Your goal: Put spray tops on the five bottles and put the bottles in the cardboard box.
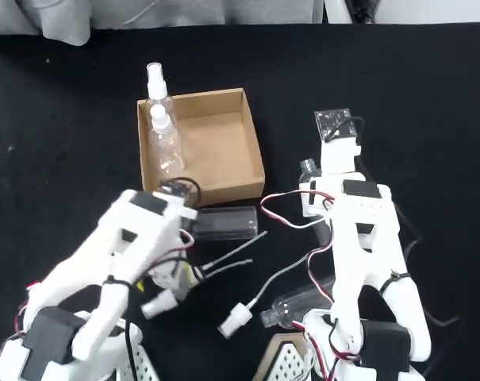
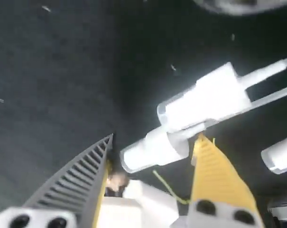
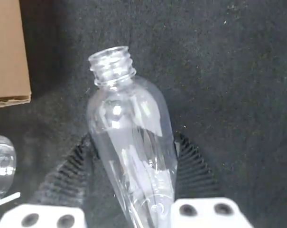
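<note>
My right gripper (image 3: 134,142) is shut on a clear, uncapped bottle (image 3: 129,133), held just right of the cardboard box (image 1: 251,151); from above its open neck (image 1: 307,167) shows in front of the right arm. My left gripper (image 2: 155,142) is open low over the mat, its grey and yellow fingers on either side of a white spray top (image 2: 155,149). A second spray top (image 2: 205,99) lies just beyond it. From above, the left gripper (image 1: 176,286) sits over the spray tops (image 1: 160,304). Two capped bottles (image 1: 164,135) stand in the box.
One uncapped bottle (image 1: 224,222) lies in front of the box and another (image 1: 299,303) lies near the right arm's base. A loose spray top with its tube (image 1: 236,320) lies between the arms. A box corner (image 3: 8,52) is close to the held bottle.
</note>
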Motion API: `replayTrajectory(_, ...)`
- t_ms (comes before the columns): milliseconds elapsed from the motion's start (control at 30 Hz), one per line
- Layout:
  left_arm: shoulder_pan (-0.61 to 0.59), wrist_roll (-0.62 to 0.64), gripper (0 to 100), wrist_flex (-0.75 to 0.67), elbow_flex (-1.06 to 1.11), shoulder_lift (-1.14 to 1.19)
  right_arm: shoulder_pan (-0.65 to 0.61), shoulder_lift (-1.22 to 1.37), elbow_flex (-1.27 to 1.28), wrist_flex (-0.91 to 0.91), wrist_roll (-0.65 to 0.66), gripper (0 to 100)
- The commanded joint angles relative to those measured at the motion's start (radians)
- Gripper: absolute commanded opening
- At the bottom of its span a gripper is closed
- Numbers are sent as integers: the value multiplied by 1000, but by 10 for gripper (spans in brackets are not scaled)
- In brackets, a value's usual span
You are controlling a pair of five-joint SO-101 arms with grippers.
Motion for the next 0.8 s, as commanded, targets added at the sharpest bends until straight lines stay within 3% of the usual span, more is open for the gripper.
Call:
replayTrajectory(0,-122,-124,252,5,-79,-15,44,5,-87,-18,-2,80)
replayTrajectory(400,-343,-341,252,11,-213,-15,44,5,-87,-21,-2,80)
replayTrajectory(500,-352,-311,252,64,-268,-17,43,5,-85,-23,-2,80)
replayTrajectory(633,-326,-258,252,242,-367,-17,43,5,-85,-23,0,80)
replayTrajectory(767,-300,-138,252,338,-426,-17,43,5,-85,-23,0,80)
